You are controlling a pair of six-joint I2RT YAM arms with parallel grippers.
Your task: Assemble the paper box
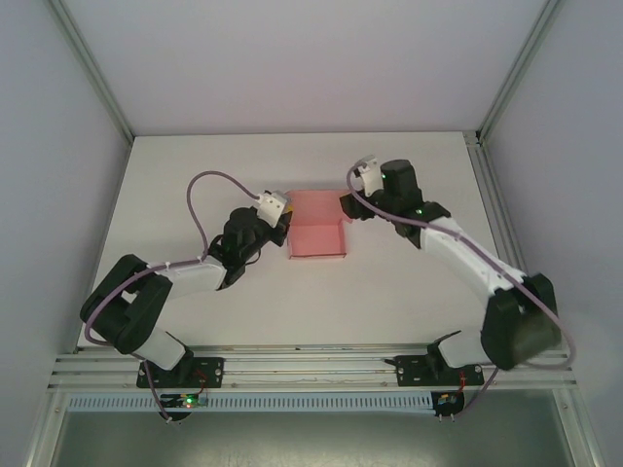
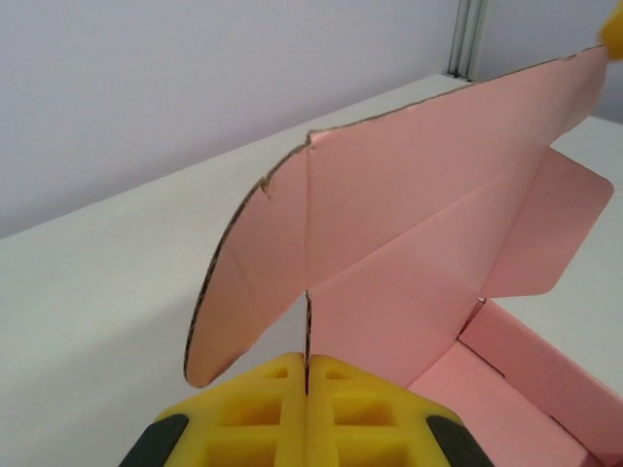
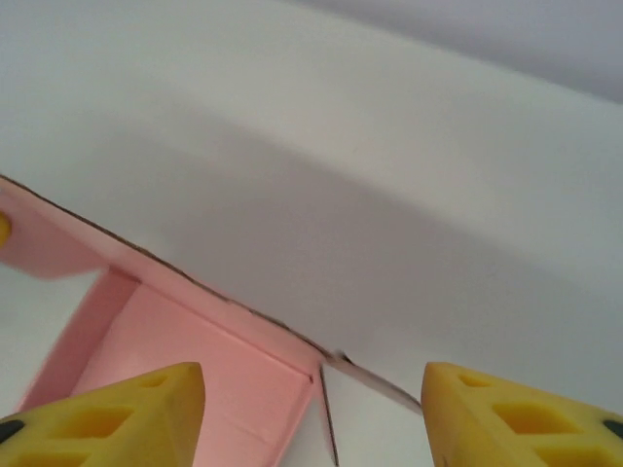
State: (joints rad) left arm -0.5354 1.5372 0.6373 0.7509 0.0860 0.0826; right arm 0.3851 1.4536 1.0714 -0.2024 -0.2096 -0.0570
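**Two end effectors at the box: one clamped, one standing off**

1. Worktop (image 1: 195, 195): white and flat. It carries the single workpiece near its centre in the overhead view.

2. Paper box (image 1: 316, 238): pink thin card, part-formed. A shallow tray (image 2: 526, 375) is up with its walls standing. On the tray's 12 o'clock side a tall panel (image 2: 419, 204) stands raised. It has a rounded near ear (image 2: 243, 302) at one end and a far ear (image 2: 560, 229) at the other. Neither ear is tucked in.

3. Left end effector (image 2: 307, 375): at the box's 9 o'clock. Its yellow fingers are pressed fully together on the card edge, at the crease where the near ear hinges off the tall panel. The bite looks firm but narrow.

4. Right end effector (image 3: 311, 389): at the box's 2 o'clock. Its fingers stand well apart and grip nothing. A box corner (image 3: 321, 368) lies between them, touching neither.

Assessment: the step in hand appears to be turning the ears in and bringing the tall panel over the tray.

Recommendations:
- Use the left pinch as the anchor and avoid hauling toward 9 o'clock. Card this thin would likely drag the tray or buckle at the crease.
- Have the right end effector take the far ear close to its fold line, not at its tip.
- Fold along the scored line, one side at a time.
- Close squarely on the card, since a skewed bite risks creasing the wall.
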